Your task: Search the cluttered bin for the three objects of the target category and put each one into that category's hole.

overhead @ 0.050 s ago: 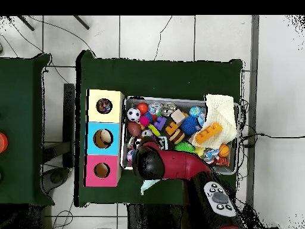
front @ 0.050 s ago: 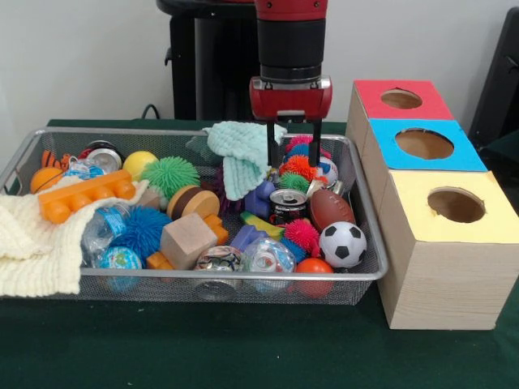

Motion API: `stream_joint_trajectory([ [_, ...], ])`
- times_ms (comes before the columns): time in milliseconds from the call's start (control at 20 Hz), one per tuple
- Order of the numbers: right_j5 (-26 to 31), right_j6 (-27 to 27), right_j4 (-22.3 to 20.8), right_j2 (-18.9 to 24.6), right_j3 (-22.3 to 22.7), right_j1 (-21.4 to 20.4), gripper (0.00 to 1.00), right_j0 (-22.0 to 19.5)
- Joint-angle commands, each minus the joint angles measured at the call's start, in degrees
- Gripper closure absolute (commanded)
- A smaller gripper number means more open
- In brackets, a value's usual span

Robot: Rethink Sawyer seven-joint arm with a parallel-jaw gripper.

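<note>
Farther from me is the wire bin's (front @ 0.050 s ago: 243, 279) front rim, with the soccer ball (front @ 0.050 s ago: 342, 244) and toy football (front @ 0.050 s ago: 331, 208) packed close behind it. My gripper (front @ 0.050 s ago: 293, 154) hangs at the bin's back edge, fingers fully open, empty, beside a mint cloth (front @ 0.050 s ago: 239, 158). Little free room between toys. Overhead, the arm hides the gripper, but the yellow box's (overhead @ 0.050 s ago: 105, 106) hole shows something inside.

— Red and black arm (front @ 0.050 s ago: 292, 36): black ribbed cylinder above a red wrist block, thin black pincer (front @ 0.050 s ago: 293, 154) fingers below.

— From overhead, rounded red link with dark cap; grey panel (overhead @ 0.050 s ago: 218, 198) bearing small round buttons.
</note>
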Motion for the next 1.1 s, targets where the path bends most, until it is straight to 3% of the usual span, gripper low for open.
stream_joint_trajectory([
  [50,6.36,4.56,1.92,0.25,-12.0,5.03,0.0,0.79],
  [1100,5.97,4.61,1.46,1.49,-17.38,10.48,0.0,0.45],
])
